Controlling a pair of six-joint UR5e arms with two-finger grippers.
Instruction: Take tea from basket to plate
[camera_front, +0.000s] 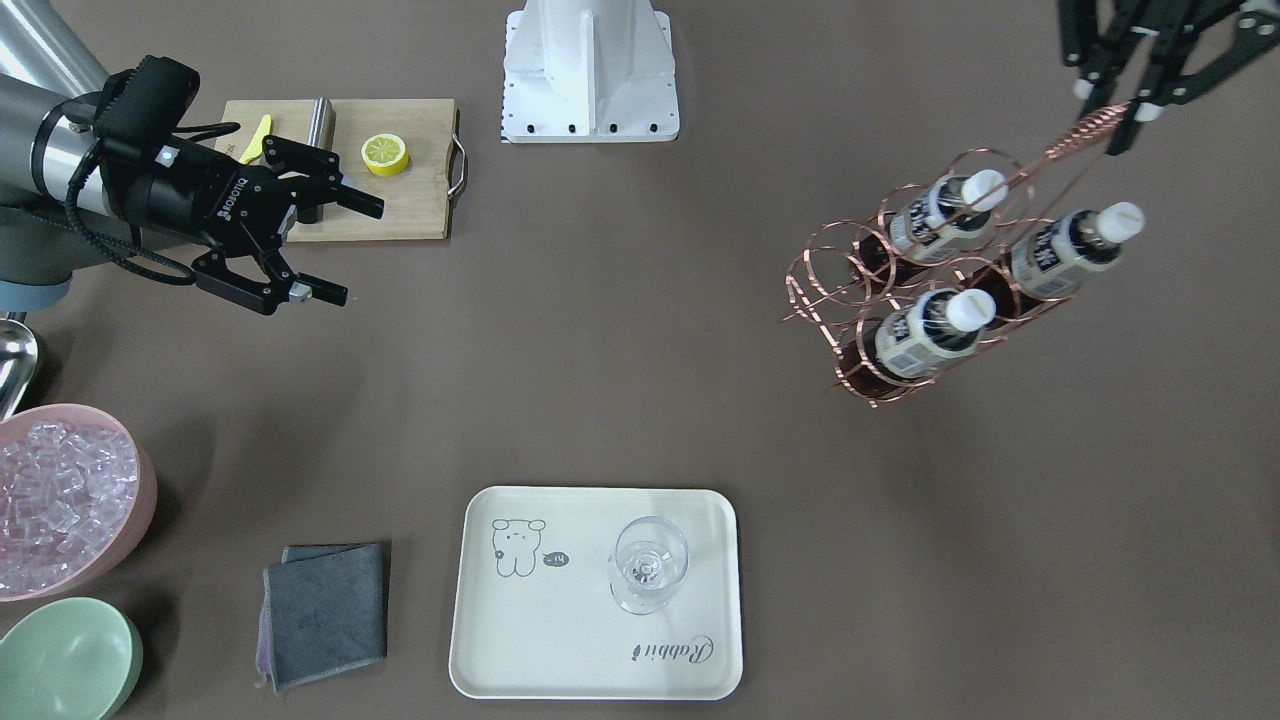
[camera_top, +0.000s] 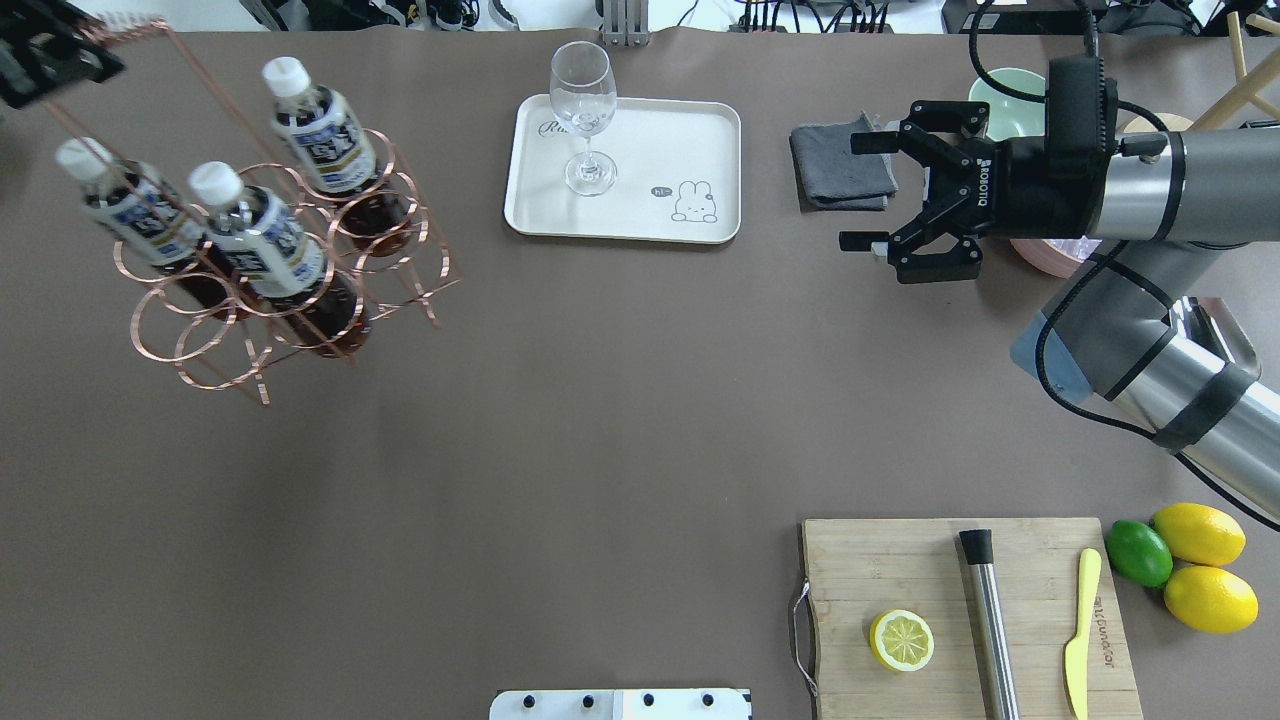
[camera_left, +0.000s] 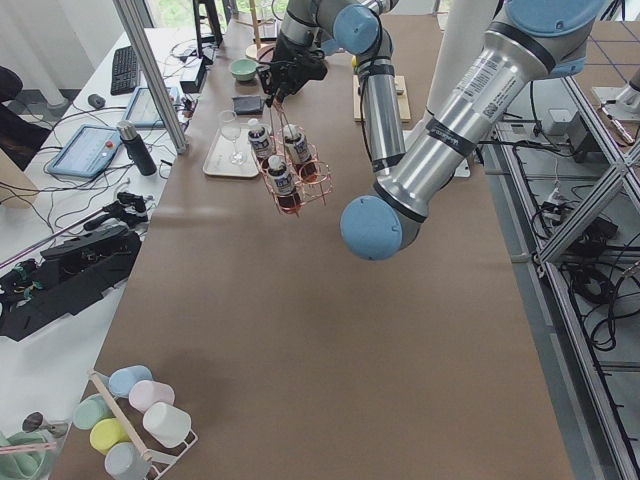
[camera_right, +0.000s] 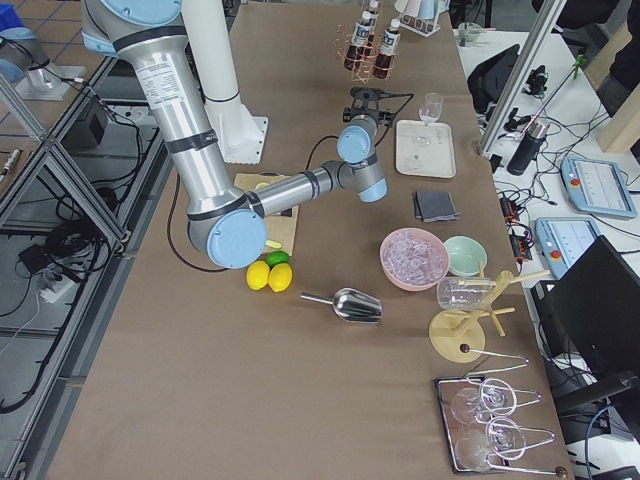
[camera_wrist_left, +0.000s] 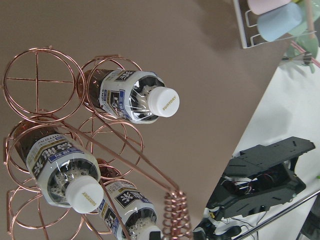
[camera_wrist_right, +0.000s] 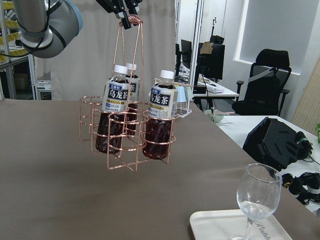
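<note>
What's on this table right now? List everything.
small clear bottles of dark tea, white caps: three, in the basket's cells
copper wire basket: one, hanging above the table, robot's left
cream rectangular tray with rabbit print: one, far middle
clear stemmed glass: one, upright on the tray
folded grey cloth: one, beside the tray
pale green bowl: one, past the cloth
pink bowl of ice cubes: one, by the green bowl
wooden cutting board: one, robot's right
half lemon, steel rod, yellow knife: one each, on the board
whole lemons and lime: two yellow, one green, beside the board
left gripper: black, jaws shut on the basket's handle
right gripper: black, jaws open, empty
</note>
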